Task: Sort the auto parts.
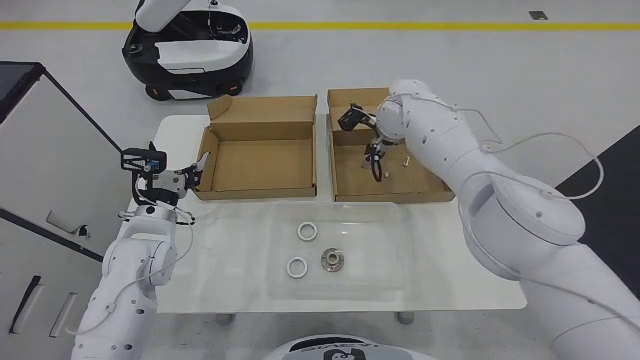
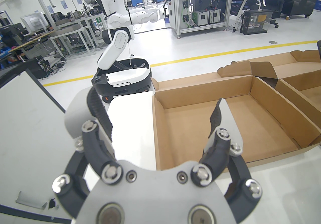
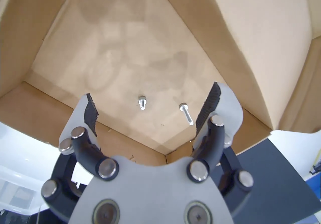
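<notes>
Cardboard, right box: It sat directly beneath the right pincer. Two bolts lay on its floor, close together but apart. One stood roughly on its head and the other lay on its side, just inside the far fingertip line.

Right pincer: I saw its jaws spread wide with nothing between them, hanging above the box floor near one corner.

Step in hand: I judged the bolts to be sorted already. The next job was to fetch another part from the clear tray behind this pincer.

Doing it well: I planned to lift straight up until the fingertips cleared the box walls and only then swing back, because the raised flaps would catch a low sweep. Over the tray I would keep the jaws wide, straddle one part only, and close on its rim rather than its flat face.

Clear tray: It held two white rings, one nearer the boxes and one nearer me, well apart from each other. A metal hub sat just beside the nearer ring. All three lay flat, so I expected them to slide if nudged.

Left pincer: Its jaws were wide too and gripped nothing. It hovered over the counter at the outer wall of the left box.

Left box: Its floor ahead of that pincer was bare cardboard with the flaps folded out. I judged it was meant for the rings or the hub, but I could not tell which.
</notes>
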